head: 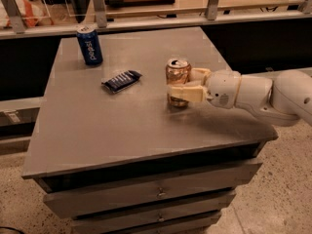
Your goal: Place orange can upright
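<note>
The orange can (pixel 177 74) stands upright on the grey table top (pixel 122 126), right of the middle, its silver top facing up. My gripper (pixel 181 84) reaches in from the right on a white arm. Its cream fingers (pixel 187 93) sit on either side of the can, the near one across its lower front, the far one behind it. The can's base rests on or just above the table.
A blue Pepsi can (pixel 89 44) stands upright at the back left. A flat dark blue snack wrapper (pixel 122 80) lies left of the orange can. The table has drawers (pixel 156 191) in front. A railing and glass panels run behind the table.
</note>
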`<state>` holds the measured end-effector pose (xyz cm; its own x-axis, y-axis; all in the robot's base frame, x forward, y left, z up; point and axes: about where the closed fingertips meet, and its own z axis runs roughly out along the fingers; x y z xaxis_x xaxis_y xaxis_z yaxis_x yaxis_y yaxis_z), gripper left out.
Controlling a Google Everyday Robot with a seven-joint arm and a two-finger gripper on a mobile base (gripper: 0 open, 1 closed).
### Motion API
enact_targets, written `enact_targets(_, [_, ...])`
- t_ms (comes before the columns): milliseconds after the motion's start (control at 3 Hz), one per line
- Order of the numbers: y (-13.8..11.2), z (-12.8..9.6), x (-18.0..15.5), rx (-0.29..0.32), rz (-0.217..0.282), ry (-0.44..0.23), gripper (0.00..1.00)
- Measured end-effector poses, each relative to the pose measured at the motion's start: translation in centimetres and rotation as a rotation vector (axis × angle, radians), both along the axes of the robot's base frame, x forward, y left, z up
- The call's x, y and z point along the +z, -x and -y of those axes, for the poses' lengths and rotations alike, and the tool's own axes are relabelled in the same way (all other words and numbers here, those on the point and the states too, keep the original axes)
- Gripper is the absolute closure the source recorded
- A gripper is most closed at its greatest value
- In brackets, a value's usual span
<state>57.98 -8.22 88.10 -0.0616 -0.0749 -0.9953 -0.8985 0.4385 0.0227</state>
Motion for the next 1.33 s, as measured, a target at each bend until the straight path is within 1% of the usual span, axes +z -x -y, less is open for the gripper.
enact_targets(333, [0.33,-0.05,-0.32,0.003,0.001,-0.003,1.00])
enact_targets(667, [0.37,-0.39,-0.67,0.004,0.000,-0.024,1.00])
enact_targets(1000, [0.60,-0.46,-1.03,0.002,-0.008,-0.040,0.82])
enact_targets(1333, [0.87,-0.46,-1.24,0.004,-0.006,-0.050,0.59])
